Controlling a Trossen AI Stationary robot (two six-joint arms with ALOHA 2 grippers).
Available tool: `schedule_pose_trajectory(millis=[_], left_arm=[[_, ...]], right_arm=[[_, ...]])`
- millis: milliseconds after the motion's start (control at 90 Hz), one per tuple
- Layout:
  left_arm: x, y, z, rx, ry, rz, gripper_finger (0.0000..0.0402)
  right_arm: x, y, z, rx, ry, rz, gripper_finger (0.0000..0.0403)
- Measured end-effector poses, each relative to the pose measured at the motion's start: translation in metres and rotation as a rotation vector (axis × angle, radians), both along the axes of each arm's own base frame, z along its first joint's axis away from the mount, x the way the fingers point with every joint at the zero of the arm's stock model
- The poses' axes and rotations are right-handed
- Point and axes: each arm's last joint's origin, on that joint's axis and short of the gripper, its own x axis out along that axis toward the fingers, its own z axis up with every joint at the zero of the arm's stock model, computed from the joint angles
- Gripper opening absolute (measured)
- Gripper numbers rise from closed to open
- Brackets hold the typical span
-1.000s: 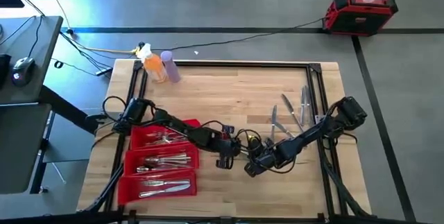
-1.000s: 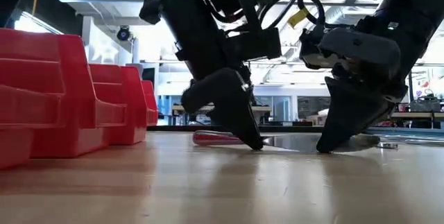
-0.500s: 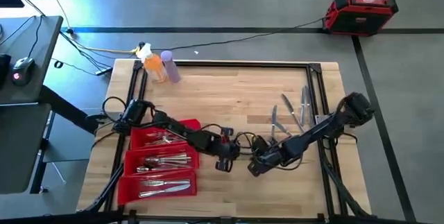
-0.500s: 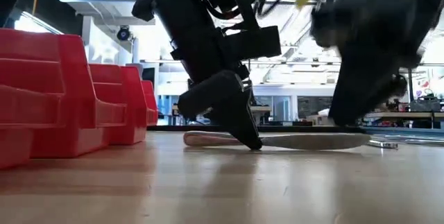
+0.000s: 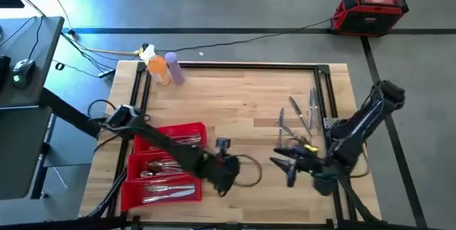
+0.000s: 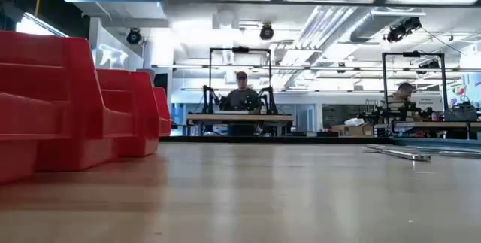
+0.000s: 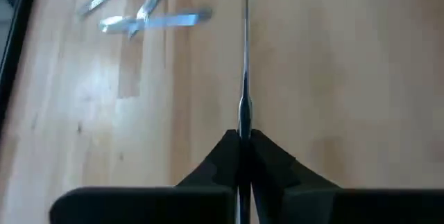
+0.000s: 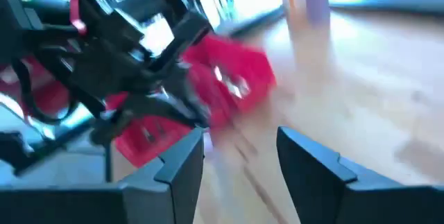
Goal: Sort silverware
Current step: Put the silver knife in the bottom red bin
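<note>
Left pincer (image 7: 241,141) low centre of the high view, just right of the red tray (image 5: 187,129), clenched on a knife (image 7: 245,57) that points straight out between the fingers. Right pincer (image 8: 239,158) lower right, near the bench (image 5: 235,102) edge, fingers parted, grasping nothing. Loose silverware (image 5: 298,115) right of centre on the bench, well apart from the left pincer but close to the right one. Sorted pieces (image 5: 169,166) in the tray's compartments at lower left. Bottles (image 5: 165,68) at upper left corner. Two people at far desks in the low view.
</note>
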Motion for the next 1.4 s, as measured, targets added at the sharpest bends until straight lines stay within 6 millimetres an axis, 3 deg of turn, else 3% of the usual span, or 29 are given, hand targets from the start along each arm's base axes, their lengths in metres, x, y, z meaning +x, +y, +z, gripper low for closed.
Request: schedule_pose_trajectory(millis=[111, 311, 444, 633, 856, 1044, 1400], left_arm=[[-0.037, -0.027, 0.033, -0.178, 0.017, -0.021, 0.0000], [-0.111, -0.079, 0.043, -0.385, 0.120, 0.041, 0.0000], [-0.159, -0.101, 0.022, -0.362, 0.203, 0.176, 0.0000], [-0.209, -0.105, -0.010, -0.258, 0.225, 0.359, 0.0000], [-0.220, -0.111, -0.047, -0.307, 0.278, 0.361, 0.0000], [-0.226, -0.100, -0.072, -0.226, 0.337, 0.382, 0.0003], [-0.222, -0.092, -0.078, -0.156, 0.371, 0.335, 0.0097]], right_arm=[[-0.012, 0.011, 0.006, -0.056, -0.065, -0.005, 0.0167], [-0.015, 0.013, 0.007, -0.066, -0.076, -0.008, 0.0167], [-0.013, 0.011, 0.007, -0.063, -0.075, -0.019, 0.0167], [-0.010, 0.010, 0.006, -0.050, -0.057, 0.002, 0.0167], [-0.007, 0.009, 0.005, -0.055, -0.049, -0.002, 0.0167], [-0.006, 0.010, 0.003, -0.059, -0.040, 0.003, 0.0167], [-0.004, 0.012, -0.002, -0.072, -0.017, 0.020, 0.0167]])
